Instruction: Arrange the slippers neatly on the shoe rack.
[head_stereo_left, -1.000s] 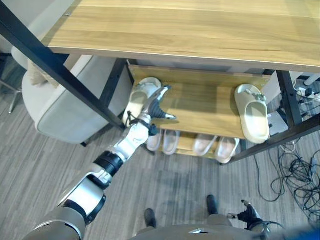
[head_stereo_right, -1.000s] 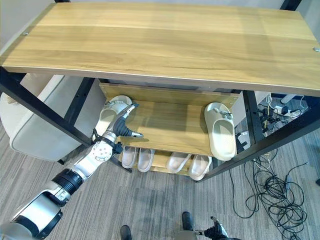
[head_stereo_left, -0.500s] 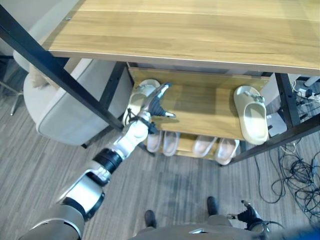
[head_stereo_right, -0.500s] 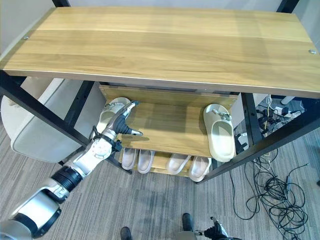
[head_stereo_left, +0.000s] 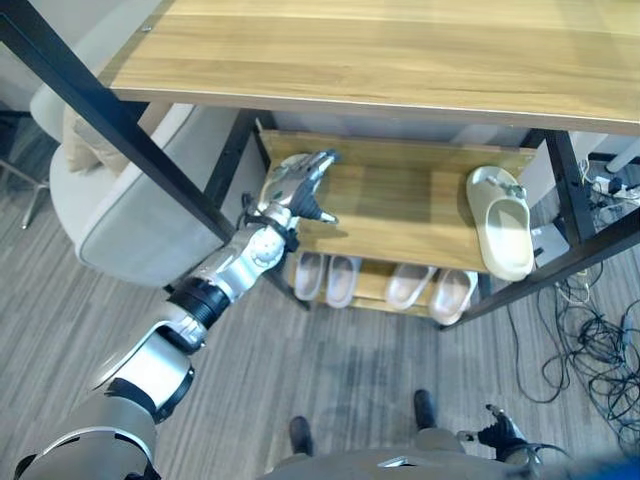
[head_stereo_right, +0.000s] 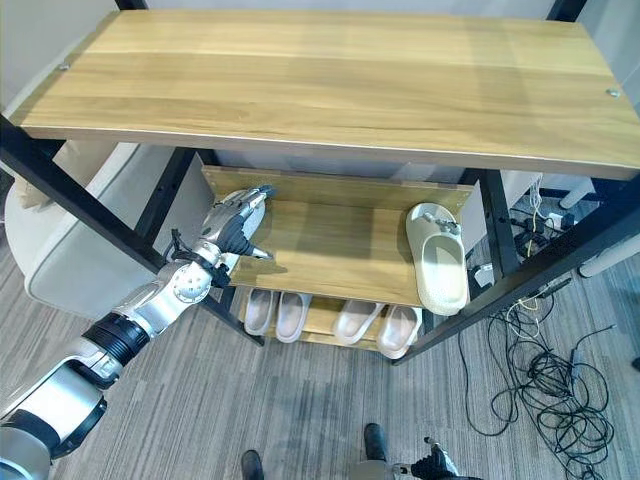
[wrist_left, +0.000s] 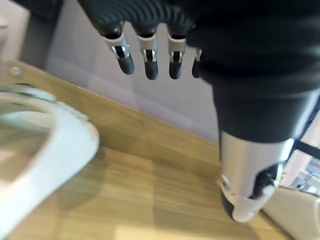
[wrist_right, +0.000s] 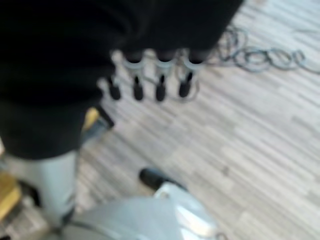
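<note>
Since a second ago the left robot hand has moved up over the cream foam slipper at the wooden shoe rack shelf's left edge, fingers relaxed, holding nothing. Its mate lies at the right edge. The left wrist view shows straight fingers above the slipper. In its wrist view, the right robot hand hangs slack-fingered over grey plank floor.
</note>
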